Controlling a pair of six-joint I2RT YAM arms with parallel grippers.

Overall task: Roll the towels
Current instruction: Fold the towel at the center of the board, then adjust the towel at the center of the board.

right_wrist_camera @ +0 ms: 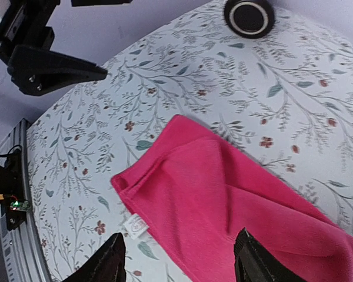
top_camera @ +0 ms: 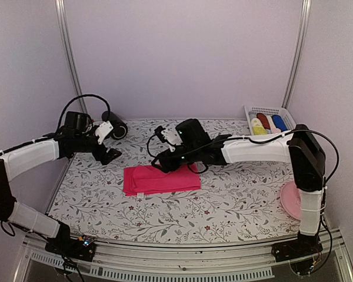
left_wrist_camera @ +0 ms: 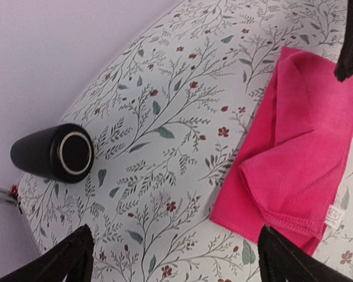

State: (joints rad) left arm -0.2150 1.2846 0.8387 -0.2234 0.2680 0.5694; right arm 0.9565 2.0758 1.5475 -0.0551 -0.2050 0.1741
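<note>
Hot pink towel (top_camera: 160, 180) flat under wide-open, empty right end effector (right_wrist_camera: 183, 265).

No writing can be read

The flat hot-pink cloth towel (right_wrist_camera: 235, 200) carries a small white sewn-in tag (right_wrist_camera: 135, 225) at its hem; the faint marks printed on it are too small to make out.

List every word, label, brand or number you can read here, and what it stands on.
No text can be read.
White tag on the hot pink towel: faint print, too blurred to read.
Nothing else shows lettering.
</note>
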